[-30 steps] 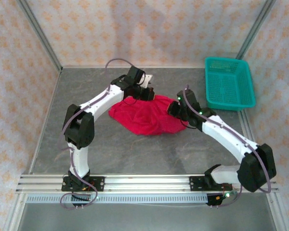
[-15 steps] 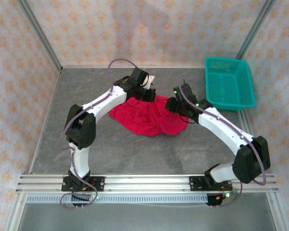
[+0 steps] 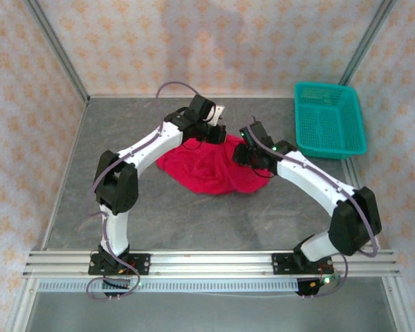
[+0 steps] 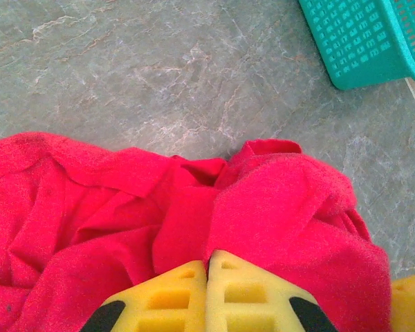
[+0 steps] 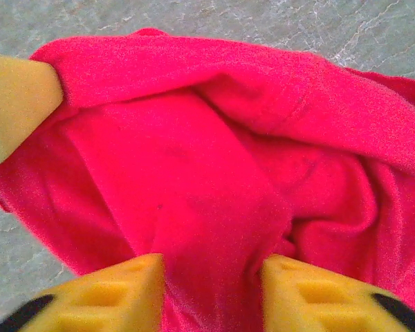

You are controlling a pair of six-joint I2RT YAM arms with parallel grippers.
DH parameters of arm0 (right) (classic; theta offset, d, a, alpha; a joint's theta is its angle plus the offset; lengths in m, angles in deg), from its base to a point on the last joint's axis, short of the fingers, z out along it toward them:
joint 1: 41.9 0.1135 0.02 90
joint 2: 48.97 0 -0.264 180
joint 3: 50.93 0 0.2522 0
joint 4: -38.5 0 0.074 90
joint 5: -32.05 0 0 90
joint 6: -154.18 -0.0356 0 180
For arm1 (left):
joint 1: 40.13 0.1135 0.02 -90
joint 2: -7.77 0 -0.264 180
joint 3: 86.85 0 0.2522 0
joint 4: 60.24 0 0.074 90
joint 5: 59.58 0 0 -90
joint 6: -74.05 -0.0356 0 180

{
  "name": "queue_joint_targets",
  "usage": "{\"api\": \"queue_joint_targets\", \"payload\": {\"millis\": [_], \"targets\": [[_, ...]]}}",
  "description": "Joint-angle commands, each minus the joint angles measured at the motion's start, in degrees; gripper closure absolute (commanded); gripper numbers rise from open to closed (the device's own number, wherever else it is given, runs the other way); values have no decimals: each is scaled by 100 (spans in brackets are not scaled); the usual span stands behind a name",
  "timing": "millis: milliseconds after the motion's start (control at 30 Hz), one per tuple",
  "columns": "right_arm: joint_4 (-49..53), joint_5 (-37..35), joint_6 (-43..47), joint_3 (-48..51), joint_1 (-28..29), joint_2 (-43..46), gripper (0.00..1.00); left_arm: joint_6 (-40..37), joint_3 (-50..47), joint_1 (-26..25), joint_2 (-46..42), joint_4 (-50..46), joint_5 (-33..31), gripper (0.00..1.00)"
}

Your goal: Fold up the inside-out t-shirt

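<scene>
Two white-and-black arms rise from an aluminium rail [image 3: 207, 261] at the near edge of a grey, marbled surface [image 3: 214, 214], the left arm [image 3: 114, 187] and the right arm [image 3: 318, 183] both bending inward toward the middle. Between them, a little beyond the centre of the surface, lies the inside-out t-shirt [image 3: 207, 169], a bright red, soft heap, crumpled and not laid flat. The right end effector [image 3: 245, 153] sits over the right side of the heap; in its wrist view its yellow fingers [image 5: 124, 290] stand partly apart with a ridge of red cloth running up between them. The left end effector [image 3: 213, 133] is at the far edge of the heap, just beside the right one; in its wrist view its two yellow fingers are pressed flat together, and the cloth bunches up right at their tips, pinched there. One yellow finger of each end effector shows at the edge of the other's wrist view, so close do they stand. Farther back and to the right, well apart from the shirt, a teal plastic basket [image 3: 332, 152] rests on the surface near the far right corner. Pale walls [image 3: 214, 41] with a small orange pattern close the space behind and at both sides.
</scene>
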Motion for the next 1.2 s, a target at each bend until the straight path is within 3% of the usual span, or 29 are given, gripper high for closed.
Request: {"api": "queue_joint_targets", "payload": {"millis": [0,33,233,467,633,733,867,1167], "targets": [[279,-340,168,-538,12,-299,90,-43,141,-32,53,-168,-149,100],[432,-368,215,-738,10,-344,100,-51,133,-37,39,-176,-149,100],[987,-197,237,-1771,12,329,100,-29,11,-35,-13,-53,-140,100],[61,269,-337,-1056,-162,1464,100,21,-215,-33,-120,104,-53,98],[-628,954,-812,-226,-698,1468,100,-121,-652,13,-650,147,-19,87],[-450,738,-558,-71,-709,1344,100,-117,-966,103,-971,225,-94,72],[-232,440,-400,298,-814,1257,100,-271,-1148,81,-1249,44,-332,64],[-110,792,-463,1184,-1958,1646,100,-931,-1179,-1206,-1198,-349,-1528,49]]}}
